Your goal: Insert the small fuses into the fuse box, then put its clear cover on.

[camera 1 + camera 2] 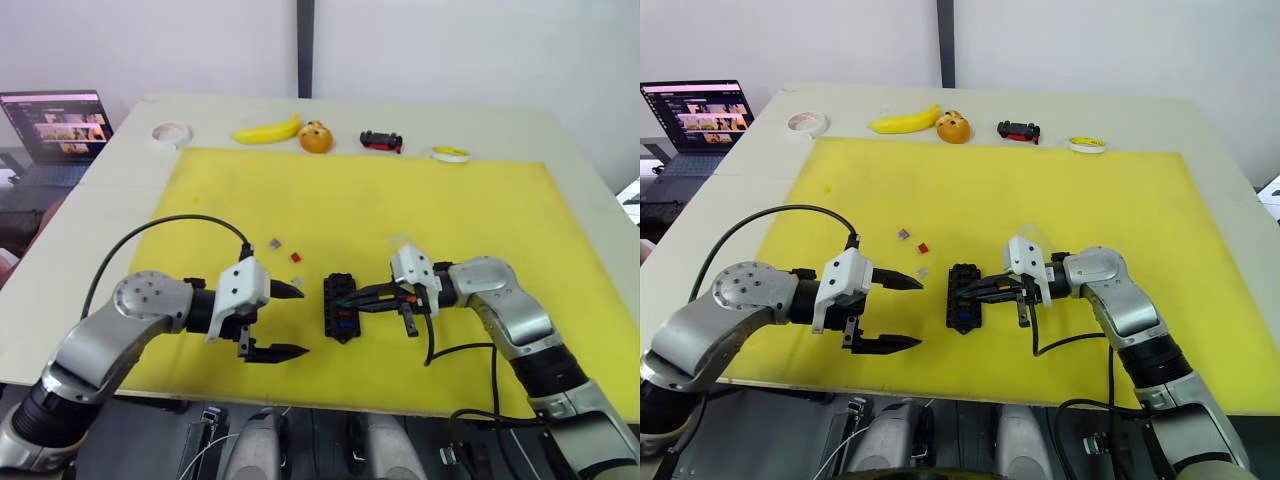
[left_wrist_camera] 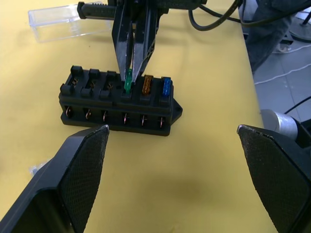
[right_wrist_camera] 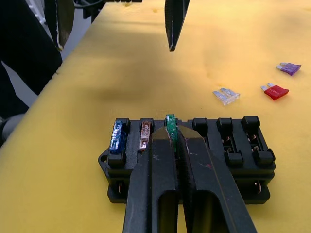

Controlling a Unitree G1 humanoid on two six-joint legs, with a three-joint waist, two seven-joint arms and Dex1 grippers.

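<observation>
The black fuse box (image 1: 340,306) lies on the yellow mat between my two grippers. A blue fuse (image 2: 166,86) and an amber fuse (image 2: 146,84) sit in its slots. My right gripper (image 3: 174,138) is shut on a green fuse (image 3: 170,120), which stands in the slot beside the amber one. My left gripper (image 1: 295,321) is open just left of the box, holding nothing. Three loose fuses lie on the mat behind and left of the box: purple-grey (image 3: 290,68), red (image 3: 276,91) and clear (image 3: 226,96). The clear cover (image 2: 53,22) lies behind my right wrist.
Along the table's far edge are a tape roll (image 1: 171,133), a banana (image 1: 268,131), an orange fruit (image 1: 316,137), a toy car (image 1: 381,140) and a yellow-white ring (image 1: 450,153). A laptop (image 1: 55,130) stands off the table's far left.
</observation>
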